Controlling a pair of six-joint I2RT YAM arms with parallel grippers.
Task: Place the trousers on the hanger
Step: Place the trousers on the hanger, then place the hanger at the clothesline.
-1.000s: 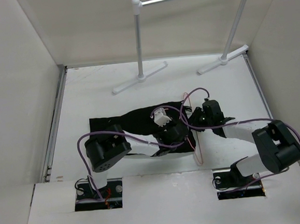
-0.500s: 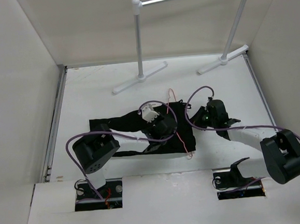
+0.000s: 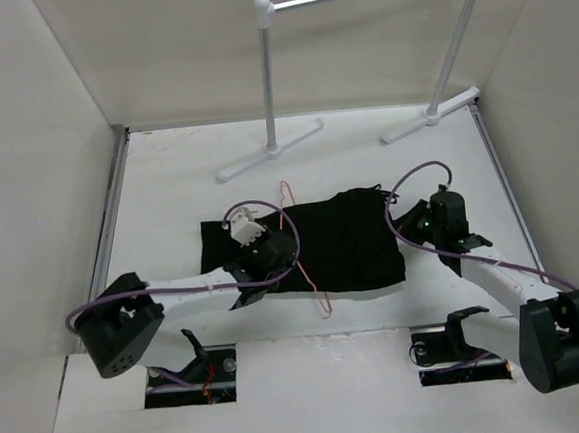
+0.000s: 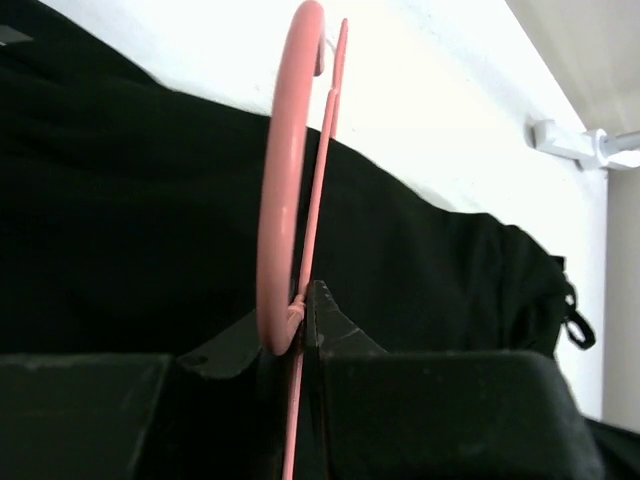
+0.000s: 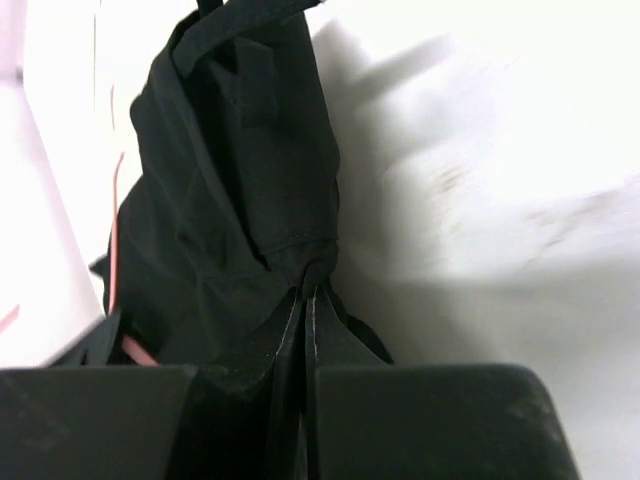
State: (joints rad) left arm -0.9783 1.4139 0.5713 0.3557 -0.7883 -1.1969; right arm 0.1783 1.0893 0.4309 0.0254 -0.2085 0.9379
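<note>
table (image 3: pixel 167 186): we see a white top, walled on three sides; everything sits between the arms and the far wall.
rack (image 3: pixel 269 78): white tube frame at the far edge, its two feet on the table and its bar high across the top. It's well apart from the fabric.
trousers (image 3: pixel 357 241): black, bunched into a rough rectangle at mid table and lying flat. The right end has a waistband loop and cord showing (image 4: pixel 570 320). In the right wrist view the fabric rises as a gathered fold (image 5: pixel 230 200).
left arm (image 3: pixel 190 289): low across the near-left table, with its wrist over the left end of the trousers and hiding that part.
right arm (image 3: pixel 495 276): reaches in from near right and ends at the right edge of the trousers.
hanger (image 4: pixel 278 200): pink wire, crossing the left part of the trousers with one corner toward the rack. Its near corner sticks out past the fabric onto bare table.
left gripper (image 4: pixel 303 310): clamped tight on the hanger at the base of the hook.
right gripper (image 5: pixel 303 290): jaws closed, pinching a fold at the trousers' edge.
cables (image 3: pixel 417 176): purple loops off both wrists. The right one arcs above the right end of the trousers, and the left one trails by the left arm's elbow.
in the way: we count the left wrist, the hanger wire and the cables over the fabric.
</note>
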